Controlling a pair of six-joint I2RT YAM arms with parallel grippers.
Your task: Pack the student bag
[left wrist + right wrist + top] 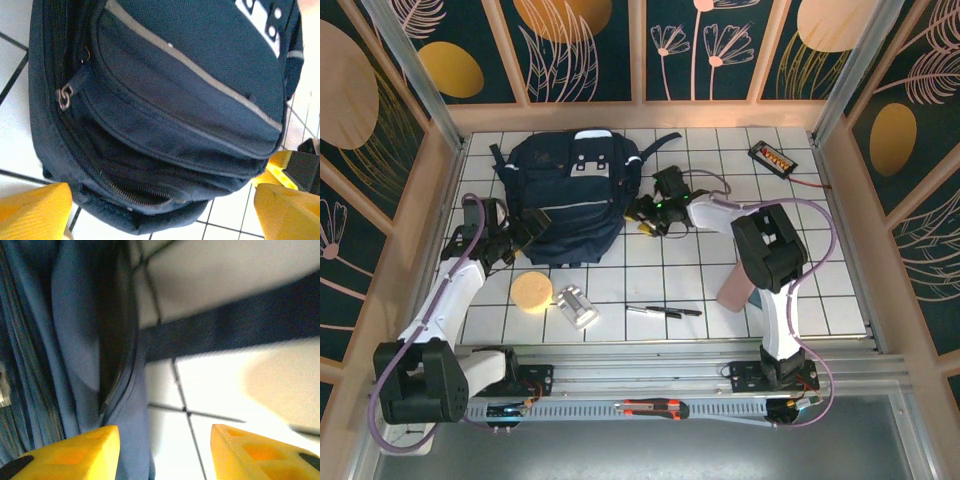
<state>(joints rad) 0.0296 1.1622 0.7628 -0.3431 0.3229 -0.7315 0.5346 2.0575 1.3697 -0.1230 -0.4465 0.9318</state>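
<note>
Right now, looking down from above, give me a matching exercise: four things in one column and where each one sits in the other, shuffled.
Things:
1. student bag
2. yellow round pad
3. pens
4. black device with orange label

Places:
A. far right corner
B. near side, middle
C. far side, left of centre
D. near left, beside the silver can

Pairs: 1-C, 2-D, 3-B, 4-A

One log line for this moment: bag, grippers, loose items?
student bag: flat | left gripper: jaws open at bag's near-left corner | right gripper: jaws open beside bag's right edge | loose: yellow disc, pens
</note>
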